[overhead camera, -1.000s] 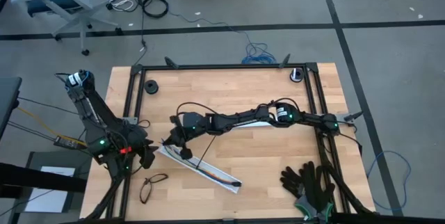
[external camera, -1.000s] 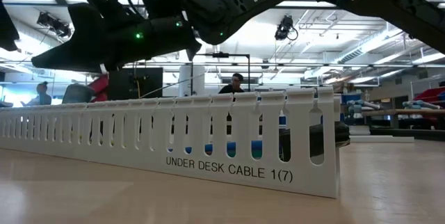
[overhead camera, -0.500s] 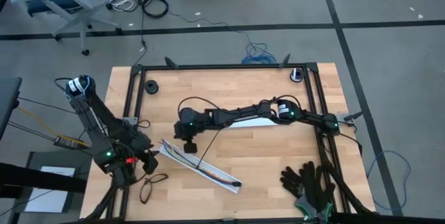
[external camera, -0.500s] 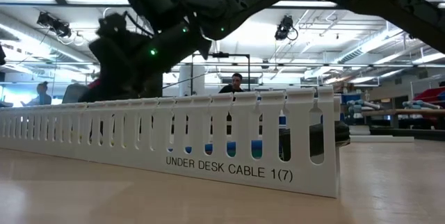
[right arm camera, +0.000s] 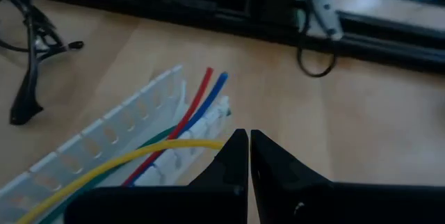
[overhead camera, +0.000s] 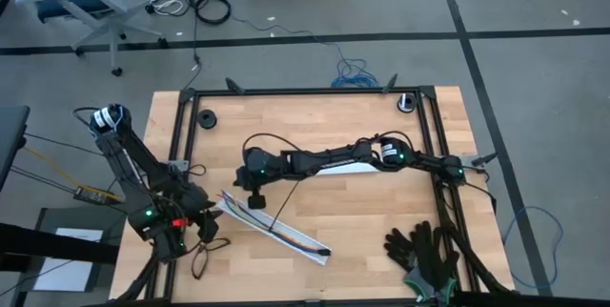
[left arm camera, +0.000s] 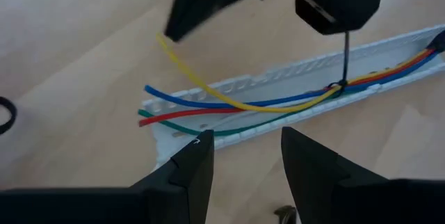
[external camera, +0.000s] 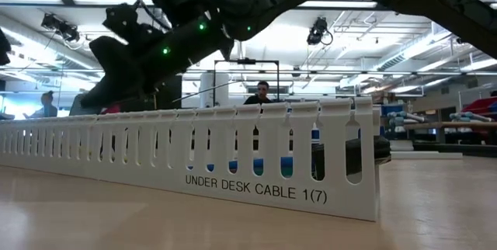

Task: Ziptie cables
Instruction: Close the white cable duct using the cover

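- The cables (left arm camera: pixel 229 106) are laid in the white rail (left arm camera: pixel 292 78) near the table's front left.
- The yellow cable's end is at the fingertips of the right gripper (right arm camera: pixel 243 156), whose fingers are pressed together.
- The left gripper (left arm camera: pixel 247 156) is held apart, empty, beside the rail.

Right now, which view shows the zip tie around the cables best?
The left wrist view: the black zip tie visibly cinches the cables in the white rail. The high view shows only a thin dark line there, the right wrist view shows cable ends, and the low view hides them.
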You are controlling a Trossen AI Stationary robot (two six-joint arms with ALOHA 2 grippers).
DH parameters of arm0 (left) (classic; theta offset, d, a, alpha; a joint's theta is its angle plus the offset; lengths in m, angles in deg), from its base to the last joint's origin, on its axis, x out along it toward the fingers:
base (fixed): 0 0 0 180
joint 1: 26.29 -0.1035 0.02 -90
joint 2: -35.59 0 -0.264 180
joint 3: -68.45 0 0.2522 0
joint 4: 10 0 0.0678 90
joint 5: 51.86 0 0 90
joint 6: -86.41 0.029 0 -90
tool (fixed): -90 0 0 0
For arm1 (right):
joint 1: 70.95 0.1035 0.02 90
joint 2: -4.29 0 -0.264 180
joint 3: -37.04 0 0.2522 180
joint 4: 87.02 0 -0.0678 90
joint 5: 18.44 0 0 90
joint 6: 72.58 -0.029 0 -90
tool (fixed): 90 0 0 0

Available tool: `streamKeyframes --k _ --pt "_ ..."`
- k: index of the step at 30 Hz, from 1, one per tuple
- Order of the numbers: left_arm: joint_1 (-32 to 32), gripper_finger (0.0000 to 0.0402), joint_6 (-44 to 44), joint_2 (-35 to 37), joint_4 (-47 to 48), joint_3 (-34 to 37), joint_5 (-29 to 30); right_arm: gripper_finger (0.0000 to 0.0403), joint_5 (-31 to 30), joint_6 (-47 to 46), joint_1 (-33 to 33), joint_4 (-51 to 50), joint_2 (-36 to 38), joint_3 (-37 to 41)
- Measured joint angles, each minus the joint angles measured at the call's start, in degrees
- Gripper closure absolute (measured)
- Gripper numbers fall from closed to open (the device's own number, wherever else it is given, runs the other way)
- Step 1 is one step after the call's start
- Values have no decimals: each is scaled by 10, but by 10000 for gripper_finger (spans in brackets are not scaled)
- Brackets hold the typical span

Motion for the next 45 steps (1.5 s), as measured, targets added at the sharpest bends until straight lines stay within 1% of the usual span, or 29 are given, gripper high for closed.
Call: streamKeyframes --k 2,6,11,15,18,20,22,25,29,31,34,37,40,45 --pt "0 260 0 -3 -8 0 8 402 -20 9 -3 -17 15 0" --pt "-5 260 2 -20 -29 0 36 402 -25 16 -26 -88 56 0" --pt "-42 260 49 -42 -71 0 40 402 17 7 -67 -197 90 0" --pt "-101 260 161 -63 -147 0 48 402 26 12 -87 -270 116 0" --pt "-148 260 280 -74 -223 -1 51 403 25 22 -97 -281 132 24" --pt "-177 260 348 -82 -257 1 45 403 7 22 -106 -272 148 53" --pt "-206 260 409 -87 -289 0 46 403 -8 19 -113 -237 174 98" --pt "-240 260 462 -97 -305 1 29 403 -1 -7 -128 -137 221 206" --pt "-278 260 515 -106 -334 -1 17 403 -5 -37 -137 8 313 402" --pt "-300 260 559 -109 -354 1 6 403 -4 -52 -140 55 368 492" --pt "-340 260 637 -113 -401 1 -31 403 -15 -74 -140 75 444 603" --pt "-386 260 732 -121 -467 0 -79 403 -39 -96 -131 84 517 688" --pt "-438 260 818 -127 -520 1 -126 403 -48 -116 -123 86 574 748" --pt "-499 260 903 -133 -578 1 -242 403 -55 -157 -106 89 626 813"
